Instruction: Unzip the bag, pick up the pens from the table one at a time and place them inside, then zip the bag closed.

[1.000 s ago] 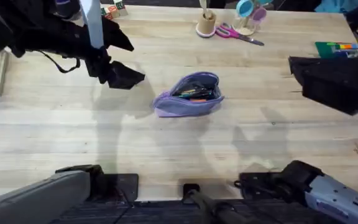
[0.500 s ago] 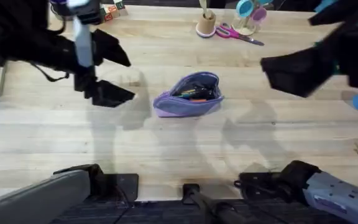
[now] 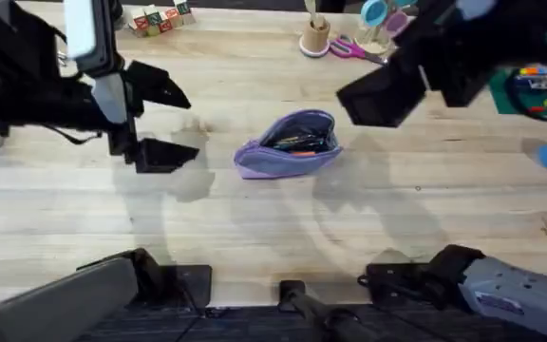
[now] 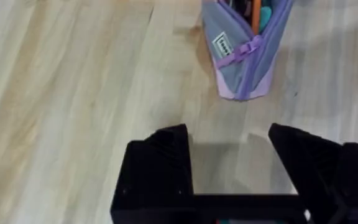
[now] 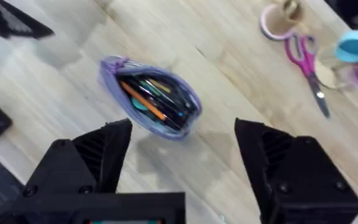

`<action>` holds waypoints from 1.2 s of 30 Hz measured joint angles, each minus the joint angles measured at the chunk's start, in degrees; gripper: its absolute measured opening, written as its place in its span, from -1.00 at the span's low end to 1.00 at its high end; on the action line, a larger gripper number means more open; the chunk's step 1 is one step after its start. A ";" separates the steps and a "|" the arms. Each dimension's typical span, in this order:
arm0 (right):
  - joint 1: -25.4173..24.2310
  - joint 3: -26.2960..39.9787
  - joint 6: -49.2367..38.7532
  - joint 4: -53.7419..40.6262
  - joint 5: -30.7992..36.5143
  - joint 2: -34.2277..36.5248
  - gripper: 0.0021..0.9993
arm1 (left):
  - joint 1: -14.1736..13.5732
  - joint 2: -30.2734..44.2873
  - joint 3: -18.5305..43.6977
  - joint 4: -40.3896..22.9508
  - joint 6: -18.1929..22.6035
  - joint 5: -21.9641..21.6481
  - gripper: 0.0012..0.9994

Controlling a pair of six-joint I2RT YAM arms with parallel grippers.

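Bag (image 3: 289, 145) lies mid-tabletop (image 3: 254, 218), mouth unzipped and gaping; an orange pen (image 5: 143, 98) and other dark pens sit inside. Left hand (image 3: 158, 121) hangs to the bag's left, apart from it, fingers spread wide, holding nothing; in the left wrist view the bag's zipper end (image 4: 246, 47) lies just beyond the fingertips. Right hand (image 3: 382, 93) hovers beside the bag on its right, raised, fingers apart, empty. Scissors (image 3: 364, 52) lie at the far edge.
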 joint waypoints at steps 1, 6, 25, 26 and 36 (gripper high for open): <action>0.00 0.00 0.00 0.52 -0.91 0.40 0.99 | 0.00 0.23 -0.78 0.25 0.17 0.51 0.64; 0.00 0.00 0.19 2.83 -5.06 1.15 0.99 | 0.00 4.53 -2.83 0.55 1.07 3.08 0.64; 0.00 0.00 0.37 3.38 -12.66 1.15 0.99 | 0.00 19.75 -3.05 0.81 2.94 9.98 0.64; 0.00 0.00 0.37 3.38 -12.72 1.15 0.99 | 0.00 19.75 -3.05 0.81 2.94 10.21 0.64; 0.00 0.00 2.32 3.54 -15.79 1.15 0.99 | 0.00 19.75 -3.05 0.79 2.94 10.63 0.64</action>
